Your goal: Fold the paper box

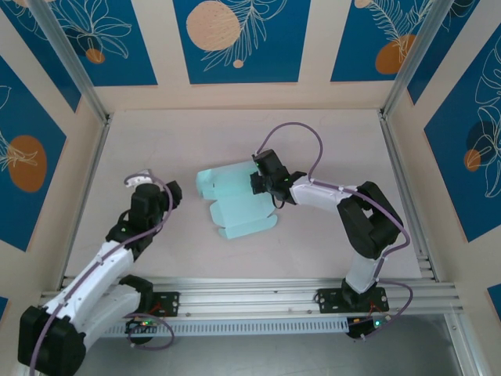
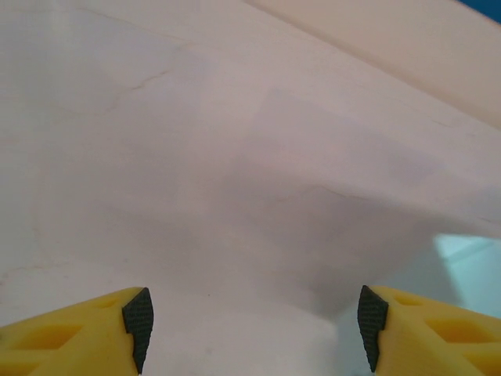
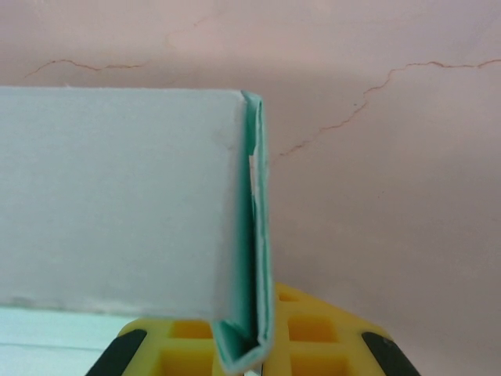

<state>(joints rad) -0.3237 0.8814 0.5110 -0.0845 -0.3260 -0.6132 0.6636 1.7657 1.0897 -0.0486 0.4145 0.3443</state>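
Paper box (image 1: 235, 205) lies partly folded on the worktop (image 1: 329, 133), between your two claws. It is a pale mint card with flaps spread toward the left side. Your right claw (image 1: 268, 182) is clamped on it: in the right wrist view a doubled edge (image 3: 255, 235) of card runs straight out from between the jaws, with one panel spreading off to the left of that claw and bare worktop to its right. That hold looks meant to pin the crease flat and anchor the sheet, so the rest can be worked without it sliding.

Your left claw (image 2: 250, 329) has its jaws apart with nothing between them. Plain worktop lies ahead of it, and only a corner of the paper box shows off to its right, near but not touching. It seems to be moving in from that side to push a flap over.

As a container, the box is not formed yet. No closed walls stand up, there is no cavity, and nothing sits in or on it. I judge most of the folding is yet to do.
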